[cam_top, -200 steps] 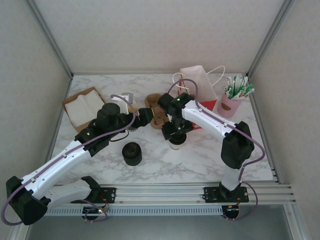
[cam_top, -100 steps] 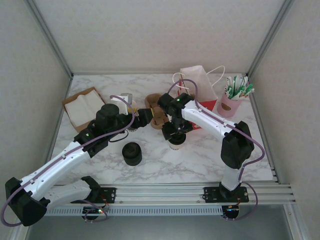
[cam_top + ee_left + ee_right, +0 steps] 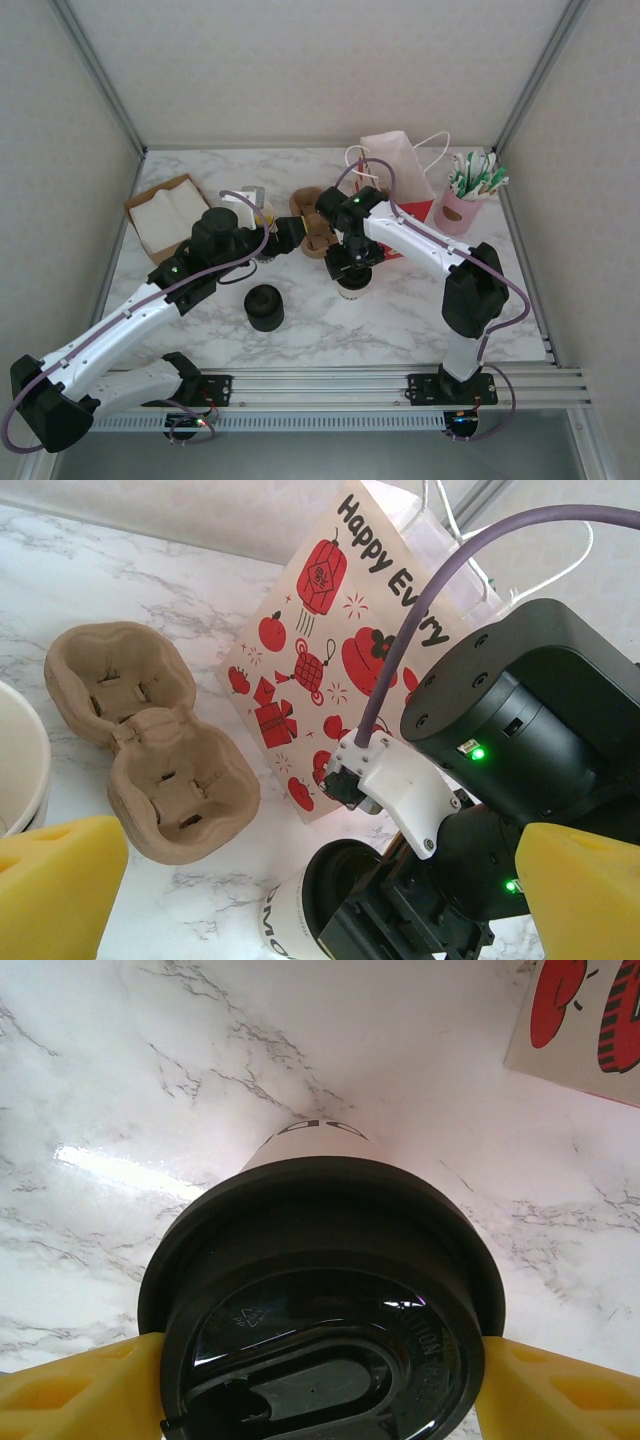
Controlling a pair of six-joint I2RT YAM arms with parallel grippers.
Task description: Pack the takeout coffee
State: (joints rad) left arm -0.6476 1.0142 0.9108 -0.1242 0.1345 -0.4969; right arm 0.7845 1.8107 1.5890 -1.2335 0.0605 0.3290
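Napkin tray: a shallow brown tray holding white napkins [image 3: 165, 215] sits at the far left of the marble table [image 3: 400, 320], well apart from the action.

Left gripper: the left gripper [image 3: 315, 895] hovers left of centre, its yellow foam pads spread wide with nothing between them but the view ahead.

Lid stack: a squat black stack of bare lids [image 3: 264, 307] stands near and left of centre, untouched.

Cup carrier: a brown moulded-pulp two-cup carrier [image 3: 150, 740] lies empty, just left of the bag.

Takeout coffee: the small cream-white paper cup with a round black plastic lid [image 3: 320, 1290] stands upright on the marble at centre, just near of the bag and outside it.

Handling: probably light or only moderately heavy, with thin paper walls that dent under a hard squeeze. The glossy lid looks slippery and could pop off, and any tilt risks a spill. The upper wall just under the lid rim, where the cup is stiffest, looks the best hold.

Right gripper: the right gripper [image 3: 320, 1400] is over the cup, a yellow pad on each side of the lid. The lid hides the contact, so I cannot tell whether they grip.

Bag: the red-and-white printed paper bag with white cord handles [image 3: 340, 680] lies far and right of the cup. Its open mouth can be seen.

Pink holder: a pink cup of green-and-white sticks [image 3: 460, 205] stands far right.
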